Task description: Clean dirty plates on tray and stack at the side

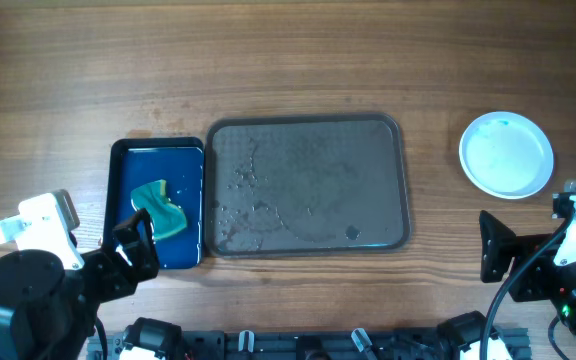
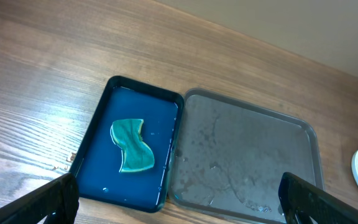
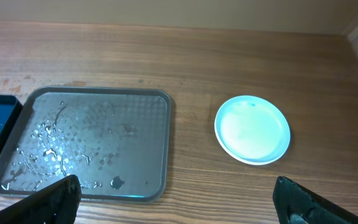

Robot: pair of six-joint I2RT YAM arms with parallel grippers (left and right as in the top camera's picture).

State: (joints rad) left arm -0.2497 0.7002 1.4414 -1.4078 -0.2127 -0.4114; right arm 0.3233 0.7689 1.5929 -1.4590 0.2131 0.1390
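Overhead: found the tray [image 1: 338,170] bare of plates and beaded with water droplets. Spotted the plates [image 1: 506,154] on the table [image 1: 68,60] well to the right of the tray, reading as one white disc with a faint teal tint; could not count them. Noted a blue tray [image 1: 158,160] touching the tray's left edge, with a teal sponge [image 1: 160,210] inside. Placed the left gripper [image 1: 136,245] off the tray's near left corner and the right gripper [image 1: 495,248] off its near right corner.

Left wrist: saw fingers [image 2: 45,202] spread wide and empty off to the tray's left.

Right wrist: saw fingers [image 3: 48,199] likewise wide apart, gripping nothing, with the plates just right of the tray.

Judged the plates stiff, light, smooth and probably wet, so slippery and liable to chip if dropped. Judged the raised rim the place to pinch, one finger under the lip and one on top.
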